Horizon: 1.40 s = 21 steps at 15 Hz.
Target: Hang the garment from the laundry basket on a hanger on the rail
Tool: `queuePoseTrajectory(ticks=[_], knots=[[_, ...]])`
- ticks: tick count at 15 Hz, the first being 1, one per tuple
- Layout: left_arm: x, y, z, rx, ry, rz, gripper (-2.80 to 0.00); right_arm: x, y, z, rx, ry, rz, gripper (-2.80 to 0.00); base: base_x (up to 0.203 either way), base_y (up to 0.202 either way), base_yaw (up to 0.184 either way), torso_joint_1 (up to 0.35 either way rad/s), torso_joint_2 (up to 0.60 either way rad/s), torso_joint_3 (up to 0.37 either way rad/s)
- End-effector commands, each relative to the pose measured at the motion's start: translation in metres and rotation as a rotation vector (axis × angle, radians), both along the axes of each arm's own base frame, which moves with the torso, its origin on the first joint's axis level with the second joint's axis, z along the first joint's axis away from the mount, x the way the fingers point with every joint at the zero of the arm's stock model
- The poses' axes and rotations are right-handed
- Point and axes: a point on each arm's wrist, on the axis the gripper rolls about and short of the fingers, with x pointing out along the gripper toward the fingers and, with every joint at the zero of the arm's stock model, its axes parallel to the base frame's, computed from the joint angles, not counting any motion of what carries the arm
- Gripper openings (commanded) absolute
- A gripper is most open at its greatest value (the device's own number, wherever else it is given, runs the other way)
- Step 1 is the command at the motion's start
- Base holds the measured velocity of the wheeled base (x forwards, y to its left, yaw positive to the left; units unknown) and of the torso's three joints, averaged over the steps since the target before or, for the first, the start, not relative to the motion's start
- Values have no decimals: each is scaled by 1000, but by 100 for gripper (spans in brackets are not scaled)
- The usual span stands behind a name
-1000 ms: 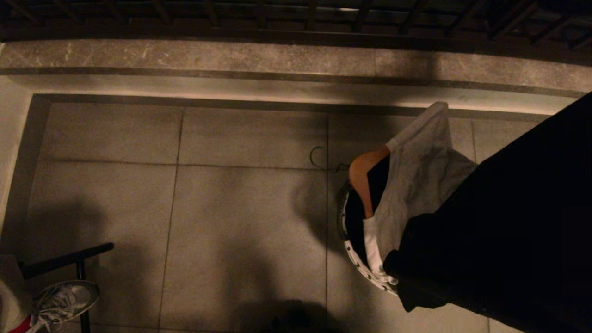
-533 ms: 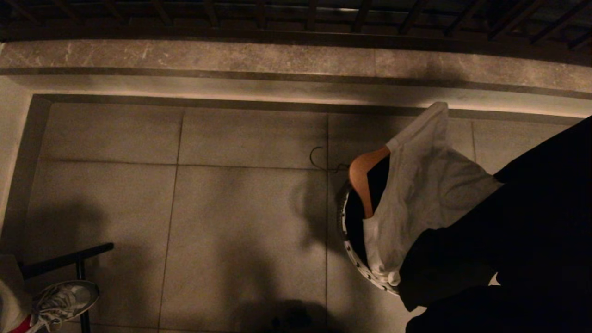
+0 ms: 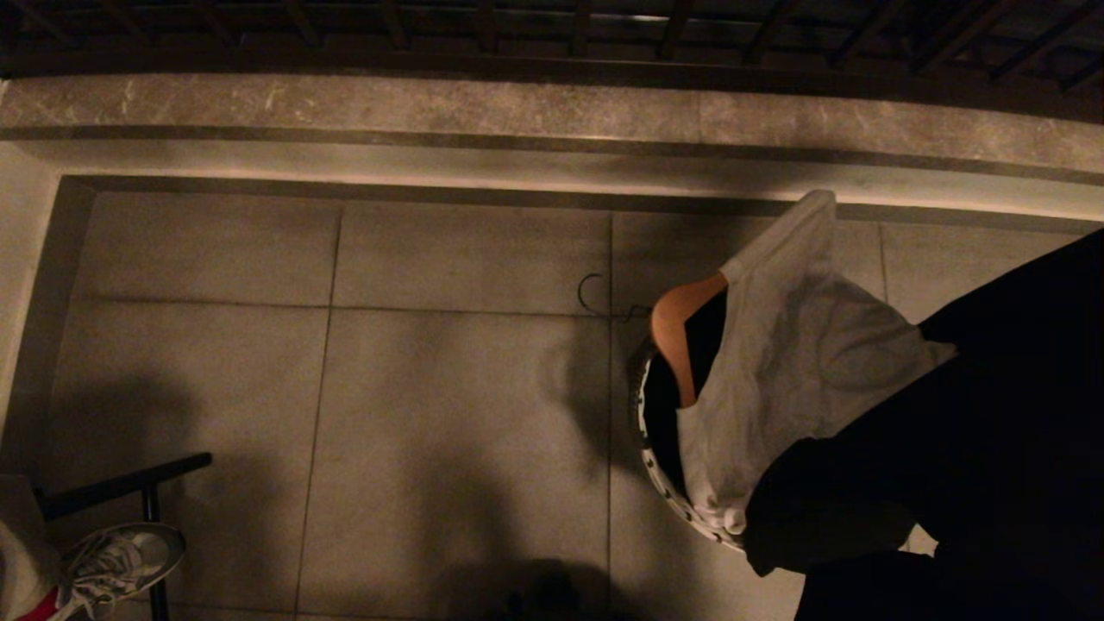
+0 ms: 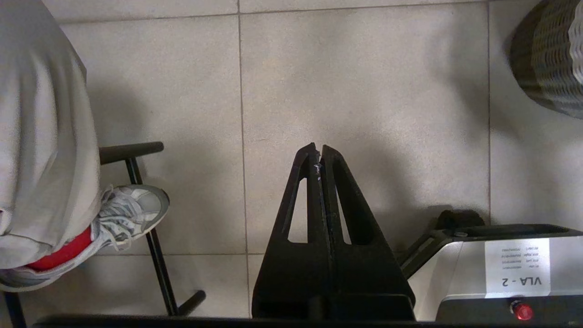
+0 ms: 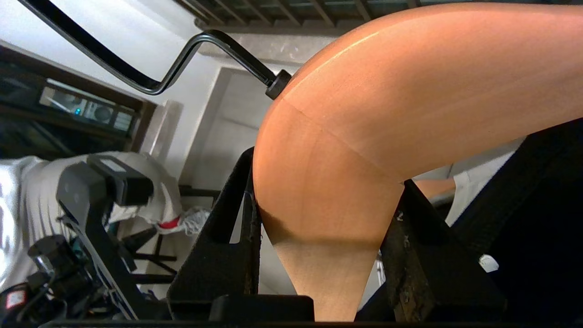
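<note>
A white garment (image 3: pixel 776 371) is draped over a wooden hanger (image 3: pixel 681 328), both rising out of the laundry basket (image 3: pixel 660 483) with its black-and-white rim. The hanger's dark hook (image 3: pixel 591 297) points left over the floor. My right gripper (image 5: pixel 328 173) is shut on another wooden hanger, hung with a black garment, one finger on each side; its hook (image 5: pixel 191 50) sticks out beyond. The black garment reaches in from the right and covers part of the white garment. My left gripper (image 4: pixel 320 152) is shut and empty above the floor, left of the basket's woven wall (image 4: pixel 555 59). The rail is out of view.
A stone ledge (image 3: pixel 431 108) under a dark barred window railing (image 3: pixel 517 26) runs along the far side. At the near left, a person's shoe (image 3: pixel 112 561) rests on a black metal frame (image 3: pixel 129 483); their trouser leg (image 4: pixel 41 136) shows in the left wrist view.
The black garment has drawn back to the right in the head view, uncovering more of the white garment. The white garment's hanger and the basket have stayed where they were.
</note>
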Motion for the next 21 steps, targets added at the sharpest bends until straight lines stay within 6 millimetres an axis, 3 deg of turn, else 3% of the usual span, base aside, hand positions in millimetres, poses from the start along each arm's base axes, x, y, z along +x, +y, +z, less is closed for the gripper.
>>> queuePoseTrajectory(ticks=[1, 13, 17, 21], knots=[[0, 0, 0, -7, 3, 0, -280, -1, 0, -4, -5, 9, 3, -280, 0, 0, 0, 0, 0, 0], [0, 0, -1, -26, 4, 5, -280, -7, 0, -19, 11, 54, 58, -280, 0, 0, 0, 1, 4, 182], [0, 0, -1, -27, 4, 6, -280, 11, 4, -34, 23, 73, 125, -280, 0, 0, 0, 1, 2, 201], [0, 0, -1, -39, 5, 6, -280, 15, 5, -36, 14, 73, 164, -280, 0, 0, 0, -1, 3, 197]])
